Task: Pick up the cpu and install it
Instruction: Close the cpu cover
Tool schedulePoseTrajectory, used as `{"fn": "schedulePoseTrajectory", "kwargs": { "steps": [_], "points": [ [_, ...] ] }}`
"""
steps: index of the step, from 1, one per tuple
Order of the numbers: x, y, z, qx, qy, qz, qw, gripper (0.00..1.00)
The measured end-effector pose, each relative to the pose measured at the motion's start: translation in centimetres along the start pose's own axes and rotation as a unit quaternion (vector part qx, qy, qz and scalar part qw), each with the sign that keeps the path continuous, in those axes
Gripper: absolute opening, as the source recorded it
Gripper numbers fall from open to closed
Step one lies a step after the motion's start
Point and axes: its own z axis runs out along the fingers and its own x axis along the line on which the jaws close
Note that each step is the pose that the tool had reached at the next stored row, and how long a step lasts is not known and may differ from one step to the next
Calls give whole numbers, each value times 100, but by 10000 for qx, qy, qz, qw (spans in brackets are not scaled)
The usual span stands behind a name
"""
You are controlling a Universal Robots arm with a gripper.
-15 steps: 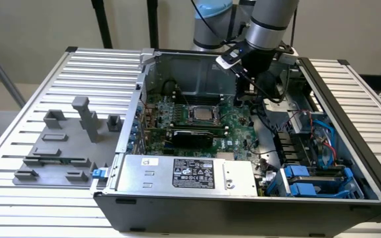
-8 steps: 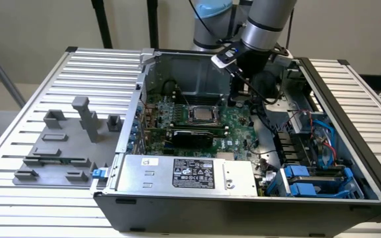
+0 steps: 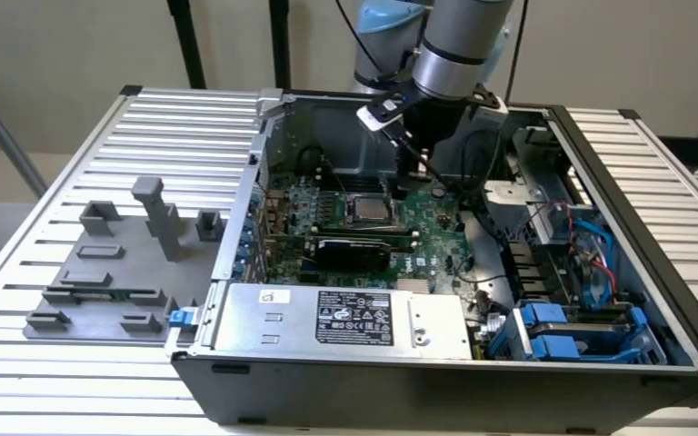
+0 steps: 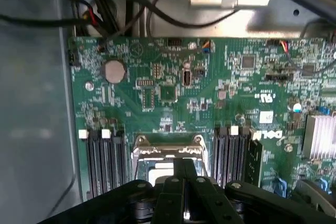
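Gripper (image 4: 185, 165) sits closest to wrist cam: black fingers pressed together, jaws fully closed, nothing held. Just past the tips, the cpu (image 4: 160, 171) lies flat inside metal socket frame (image 4: 168, 148) on green mobo (image 4: 157, 93), w/ RAM slots (image 4: 105, 156) flanking it. Exterior view: gripper (image 3: 413, 184) upper centre of frame, inside open PC case (image 3: 446, 381), tips low over mobo near socket frame. The cpu (image 3: 369, 211) is at frame centre, seated. Grey fixture blocks (image 3: 119, 263) at the exterior view's left, well apart.
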Motion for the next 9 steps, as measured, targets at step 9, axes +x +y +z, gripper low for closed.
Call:
{"fn": "schedulePoseTrajectory", "kwargs": {
  "steps": [9],
  "points": [
    [-11, -393, 152, 29, -1, -1, 10000, 11]
  ]
}}
